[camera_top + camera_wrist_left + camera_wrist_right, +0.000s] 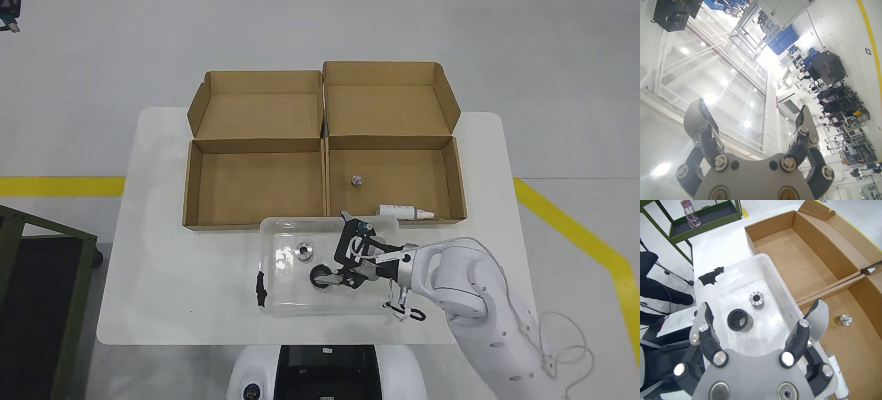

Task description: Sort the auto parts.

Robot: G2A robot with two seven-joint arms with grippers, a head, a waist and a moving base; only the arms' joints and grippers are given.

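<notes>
Hovering over bearing [740,322], right end effector [761,305] gapes; boxes [810,262] adjoin bin [778,275].

Clear bin [285,300] holds bearing [322,278], silver part [303,252]; right end effector [340,255] over bin.

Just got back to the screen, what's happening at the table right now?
The right hand hangs open over the clear bin, just above a black-bored bearing that stands beside a silver slotted part. Neither is gripped yet. The right box already holds a small metal stud and a white tube; the left box sits next to it. The left hand is open too, pointed at the ceiling.
</notes>
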